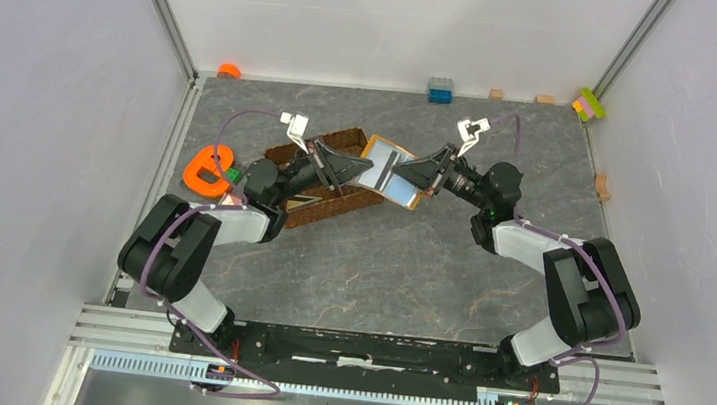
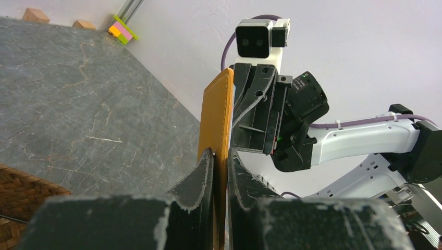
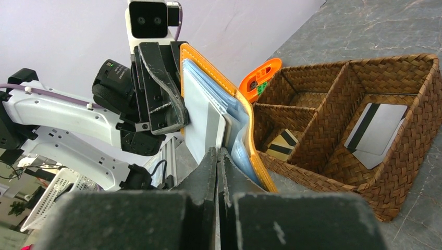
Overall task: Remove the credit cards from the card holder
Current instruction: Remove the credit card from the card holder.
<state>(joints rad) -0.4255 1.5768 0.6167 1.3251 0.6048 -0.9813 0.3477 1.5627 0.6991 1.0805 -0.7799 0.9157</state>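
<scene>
The orange card holder (image 1: 394, 172) hangs open in the air over the right end of the brown woven tray (image 1: 334, 203), pale blue lining up. My left gripper (image 1: 359, 174) is shut on its orange cover (image 2: 216, 117), seen edge-on between the jaws (image 2: 221, 162). My right gripper (image 1: 405, 175) faces it from the right, jaws (image 3: 217, 153) shut on the edge of a pale grey-white card (image 3: 202, 120) that sticks out of the blue lining (image 3: 237, 122). At least three more cards lie in the tray: overlapping white ones (image 3: 375, 133) and a beige one (image 3: 284, 143), with black stripes on both colours.
An orange e-shaped toy (image 1: 207, 173) lies left of the tray. A blue brick (image 1: 440, 90), small wooden blocks (image 1: 544, 99) and a coloured brick stack (image 1: 590, 104) sit along the back wall. Another wooden block (image 1: 602, 186) is at the right edge.
</scene>
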